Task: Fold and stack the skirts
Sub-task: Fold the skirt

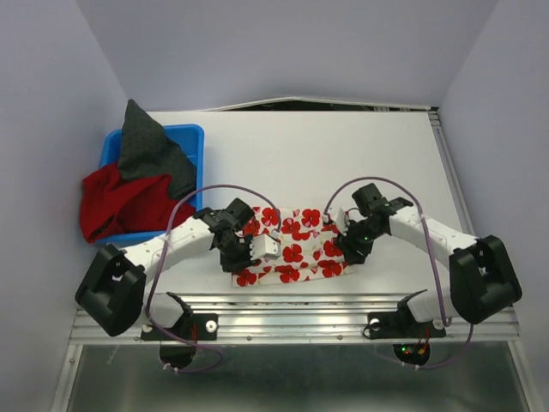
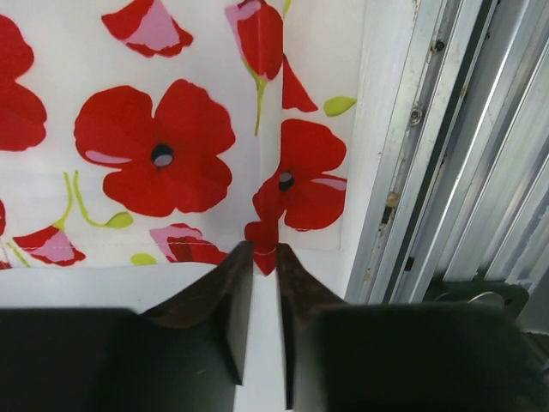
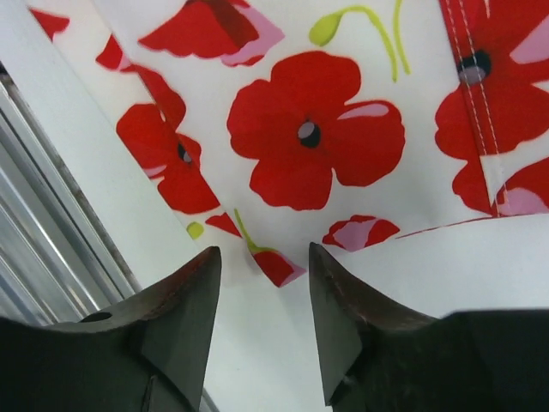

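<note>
I am reading the scene from the left. The blue bin point(image 1: 193, 130) is sitting at the far left of the table point(image 1: 343, 154), with the dark grey skirt point(image 1: 146, 146) and the deep-red skirt point(image 1: 120, 206) lying heaped in it, the red one spilling over its rim, neither yet folded. The left tool point(image 2: 264, 251) is hovering partly open just over the near hem of the white floral skirt point(image 1: 296, 249). A red scrap of hem is showing between its tips, but I am judging it not to be grasping the cloth. That skirt is lying flat at the near middle of the table, close to the aluminium rail point(image 1: 292, 313), between the two tools. The right tool point(image 3: 262, 253) is hanging released, its jaws straddling the skirt's near corner without pinching it. I am judging the step in hand to be releasing both near corners after a fold toward me. To do it well, I am advising that both tools draw away only once the corners are lying free of their jaws, so the hem is staying square. I am noting a jaw catching the cloth as the risk.
</note>
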Motion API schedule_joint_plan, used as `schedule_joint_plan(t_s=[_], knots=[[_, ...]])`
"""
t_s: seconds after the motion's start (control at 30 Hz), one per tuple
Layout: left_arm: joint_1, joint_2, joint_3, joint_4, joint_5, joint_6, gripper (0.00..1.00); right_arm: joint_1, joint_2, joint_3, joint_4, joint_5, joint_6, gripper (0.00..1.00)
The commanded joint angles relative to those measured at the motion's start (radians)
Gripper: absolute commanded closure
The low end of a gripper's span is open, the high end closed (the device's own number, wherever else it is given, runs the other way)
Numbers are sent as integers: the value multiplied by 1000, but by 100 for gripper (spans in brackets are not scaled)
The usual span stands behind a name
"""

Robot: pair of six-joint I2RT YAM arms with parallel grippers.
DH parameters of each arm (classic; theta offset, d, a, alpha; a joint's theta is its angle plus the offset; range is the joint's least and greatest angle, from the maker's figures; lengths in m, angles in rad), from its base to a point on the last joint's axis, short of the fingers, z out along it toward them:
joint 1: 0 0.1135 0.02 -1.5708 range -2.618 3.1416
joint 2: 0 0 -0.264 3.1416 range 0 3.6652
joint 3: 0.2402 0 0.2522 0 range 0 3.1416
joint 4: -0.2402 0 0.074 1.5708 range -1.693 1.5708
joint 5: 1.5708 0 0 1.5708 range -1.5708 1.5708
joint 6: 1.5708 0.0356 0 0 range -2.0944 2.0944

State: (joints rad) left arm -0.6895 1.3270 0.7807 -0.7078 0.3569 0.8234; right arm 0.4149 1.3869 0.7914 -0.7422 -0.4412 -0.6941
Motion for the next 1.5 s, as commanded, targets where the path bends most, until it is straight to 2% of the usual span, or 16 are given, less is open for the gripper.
schedule_joint_plan(t_s=[0.0, 0.2, 0.33, 0.4, 0.5, 0.57, 0.67, 0.83, 0.93, 0.97, 1.03, 1.07, 1.1, 1.13, 1.27, 1.47], knots=[[-4, -54, 20, -34, -6, -9, 60, 5, -58, 43, -68, -11, -15, 38], [13, -124, 104, -87, 31, -36, 56, 5, -65, 294, -76, -22, 97, 35], [48, -120, 101, 11, 60, -146, 57, 5, 58, 422, -13, -74, 156, 39], [54, -101, 88, 57, 21, -181, 58, 5, 154, 456, 21, -74, 189, 47], [56, -45, 92, 143, -53, -251, 63, 5, 263, 456, 133, -16, 222, 52], [58, 7, 118, 162, -61, -267, 68, 5, 338, 463, 184, 39, 234, 50], [59, 52, 150, 165, -52, -264, 70, 5, 409, 471, 234, 100, 232, 39], [67, 75, 160, 183, -45, -268, 70, 5, 465, 470, 308, 131, 225, 37], [73, 74, 160, 192, -52, -280, 70, 5, 498, 468, 294, 134, 194, 49], [74, 74, 163, 194, -52, -285, 70, 5, 500, 459, 293, 139, 183, 58], [90, 75, 175, 197, -41, -291, 70, 5, 489, 416, 294, 165, 160, 61], [97, 78, 180, 195, -38, -293, 70, 5, 483, 401, 294, 174, 151, 66], [111, 86, 190, 195, -32, -296, 70, 5, 475, 367, 294, 191, 137, 78], [119, 90, 196, 195, -29, -300, 70, 5, 469, 353, 294, 202, 137, 99], [171, 109, 232, 199, 5, -319, 70, -39, 426, 293, 294, 259, 168, 99], [289, 129, 272, 232, 83, -392, 71, -327, 382, 247, 285, 393, 288, 99]])
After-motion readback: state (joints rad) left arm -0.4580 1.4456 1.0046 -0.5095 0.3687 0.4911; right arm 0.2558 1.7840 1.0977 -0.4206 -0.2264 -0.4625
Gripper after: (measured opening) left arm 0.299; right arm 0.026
